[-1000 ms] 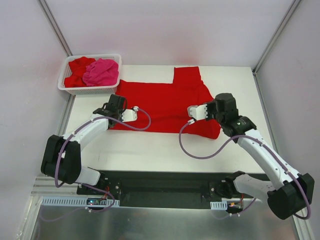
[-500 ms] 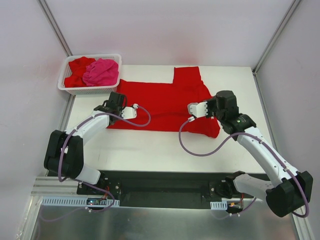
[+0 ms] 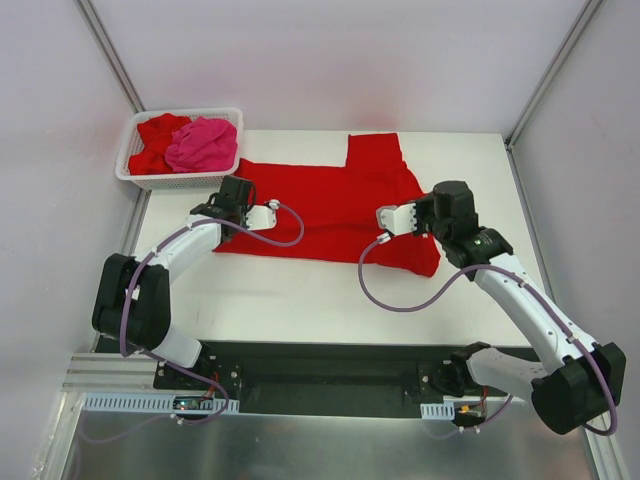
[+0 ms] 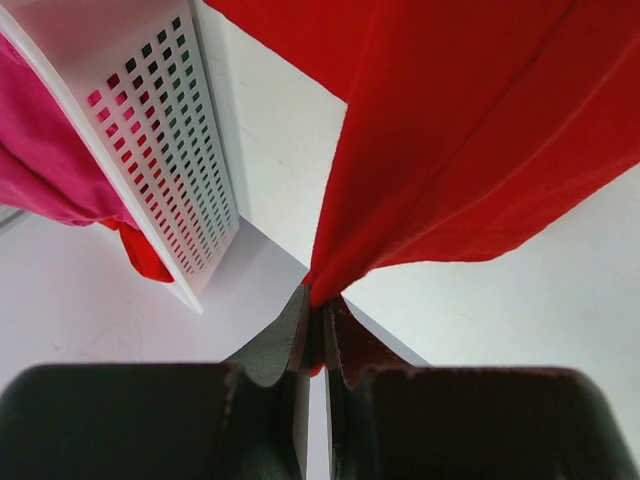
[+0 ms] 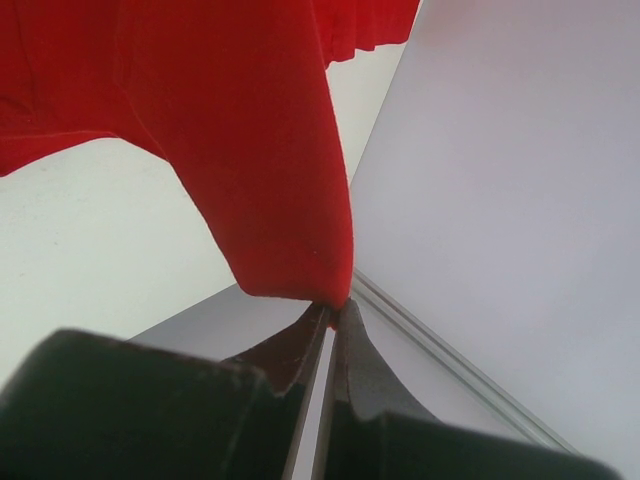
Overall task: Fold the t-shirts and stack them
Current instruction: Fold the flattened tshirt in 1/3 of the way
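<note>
One red t-shirt [image 3: 330,200] lies spread across the back middle of the table, its near edge lifted at both ends. My left gripper [image 3: 236,192] is shut on the shirt's near left corner. In the left wrist view the red t-shirt [image 4: 470,130] hangs from my left gripper [image 4: 318,312]. My right gripper [image 3: 437,222] is shut on the near right corner. There the red t-shirt [image 5: 240,150] droops from my right gripper [image 5: 335,312]. A hot pink t-shirt [image 3: 203,143] and another red t-shirt [image 3: 155,140] lie crumpled in the basket.
The white lattice basket [image 3: 175,178] stands at the table's back left corner, close beside my left gripper; its wall [image 4: 160,130] fills the left of the left wrist view. White enclosure walls and metal posts ring the table.
My left gripper has moved toward the back of the table with the shirt's left corner. My right gripper shifted back a little with the right corner, then held still.
</note>
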